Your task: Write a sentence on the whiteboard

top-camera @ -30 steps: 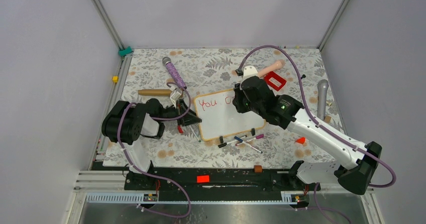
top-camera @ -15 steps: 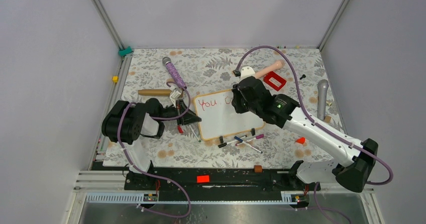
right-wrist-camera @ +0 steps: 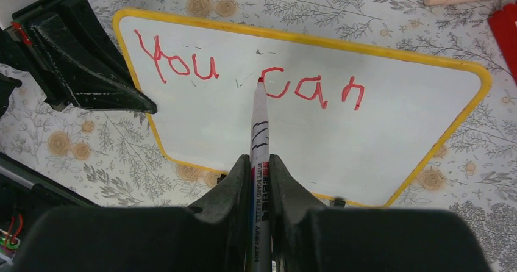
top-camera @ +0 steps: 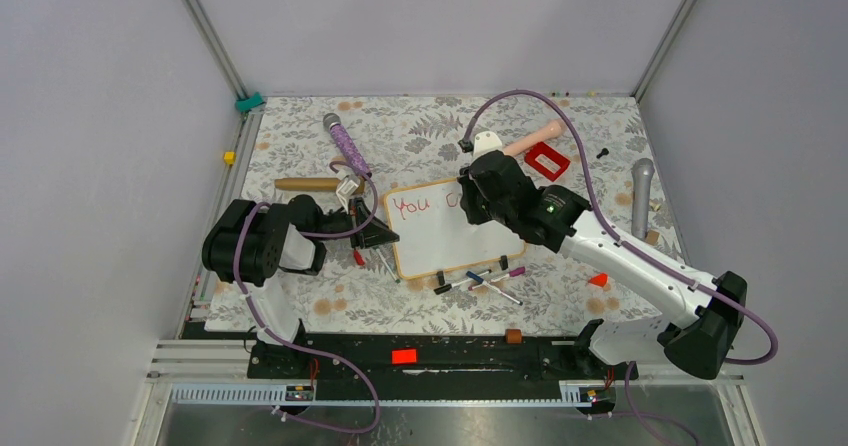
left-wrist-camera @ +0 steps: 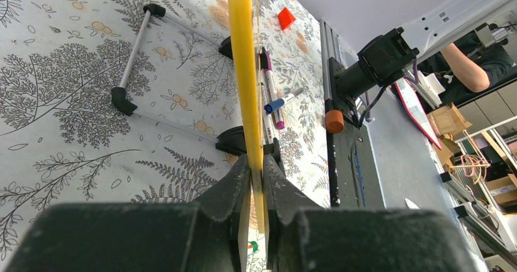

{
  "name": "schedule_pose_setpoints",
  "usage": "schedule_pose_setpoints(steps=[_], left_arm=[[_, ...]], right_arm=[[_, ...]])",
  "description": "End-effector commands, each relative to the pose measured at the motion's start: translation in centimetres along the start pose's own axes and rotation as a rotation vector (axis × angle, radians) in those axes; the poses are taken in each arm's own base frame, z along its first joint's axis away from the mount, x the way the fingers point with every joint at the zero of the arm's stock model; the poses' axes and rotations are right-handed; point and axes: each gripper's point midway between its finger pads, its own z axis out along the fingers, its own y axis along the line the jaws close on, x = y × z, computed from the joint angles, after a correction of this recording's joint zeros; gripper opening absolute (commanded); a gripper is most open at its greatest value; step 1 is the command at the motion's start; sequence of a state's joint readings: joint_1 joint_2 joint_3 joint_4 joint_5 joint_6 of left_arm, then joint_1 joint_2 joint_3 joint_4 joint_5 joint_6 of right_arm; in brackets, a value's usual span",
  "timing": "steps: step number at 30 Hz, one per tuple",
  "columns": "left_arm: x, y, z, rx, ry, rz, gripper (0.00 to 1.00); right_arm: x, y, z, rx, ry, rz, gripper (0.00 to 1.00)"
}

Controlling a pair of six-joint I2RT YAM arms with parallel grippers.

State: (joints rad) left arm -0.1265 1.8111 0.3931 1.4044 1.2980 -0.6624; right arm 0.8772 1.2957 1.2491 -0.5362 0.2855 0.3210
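The whiteboard (top-camera: 445,234) stands propped up on the floral cloth, its yellow-wood frame edge-on in the left wrist view (left-wrist-camera: 242,71). My left gripper (left-wrist-camera: 256,162) is shut on the frame at the board's left edge (top-camera: 385,236). In red, the sentence (right-wrist-camera: 183,64) reads "You can" along the top line. My right gripper (right-wrist-camera: 259,162) is shut on a white board marker (right-wrist-camera: 258,125), which points away from me. Its red tip sits at the top of the "c" in "can". The right wrist hides the right part of the writing from above.
Several loose markers (top-camera: 490,281) lie by the board's near edge. A red box (top-camera: 546,161) and a pink cylinder (top-camera: 535,138) sit behind the board. A purple-handled tool (top-camera: 347,146) and a wooden stick (top-camera: 308,184) lie at the back left. A grey microphone (top-camera: 641,196) is on the right.
My left gripper has closed on the whiteboard's left edge. The right arm has shifted slightly left and away with the marker.
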Motion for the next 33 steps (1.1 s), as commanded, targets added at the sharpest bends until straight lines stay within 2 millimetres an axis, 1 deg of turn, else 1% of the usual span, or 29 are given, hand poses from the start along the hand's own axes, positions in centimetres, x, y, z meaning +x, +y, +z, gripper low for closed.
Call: schedule_pose_setpoints(steps=[1,8,14,21,22,23,25,28,33], left_arm=[[-1.5,0.3,0.3,0.004,-0.028,0.152,0.0],[-1.8,0.5,0.8,0.013,-0.026,0.172,0.0],[-1.8,0.3,0.8,0.022,-0.021,0.198,0.01],[-1.7,0.4,0.8,0.031,-0.013,0.188,0.06],[-1.6,0.5,0.8,0.031,-0.013,0.186,0.06],[-1.6,0.4,0.8,0.032,-0.012,0.185,0.06],[-1.6,0.6,0.8,0.031,-0.012,0.177,0.0],[-1.6,0.8,0.9,0.032,-0.01,0.165,0.0],[-1.6,0.8,1.0,0.036,-0.006,0.155,0.0]], right_arm=[[-2.3,-0.2,-1.0,0.021,-0.083,-0.025,0.0],[-2.5,-0.4,-1.1,0.023,-0.089,-0.064,0.0],[-2.1,-0.9,-1.3,0.035,-0.091,-0.071,0.0],[-0.9,-0.1,-1.1,-0.017,-0.056,-0.057,0.0],[-0.8,0.2,-1.1,-0.038,-0.051,-0.072,0.0],[-0.5,0.6,-1.0,-0.06,-0.04,-0.093,0.0],[0.3,1.1,-0.6,-0.058,-0.017,-0.149,0.0],[0.8,1.1,-0.3,-0.005,-0.003,-0.232,0.0],[1.3,1.5,-0.5,-0.024,-0.007,-0.239,0.0]])
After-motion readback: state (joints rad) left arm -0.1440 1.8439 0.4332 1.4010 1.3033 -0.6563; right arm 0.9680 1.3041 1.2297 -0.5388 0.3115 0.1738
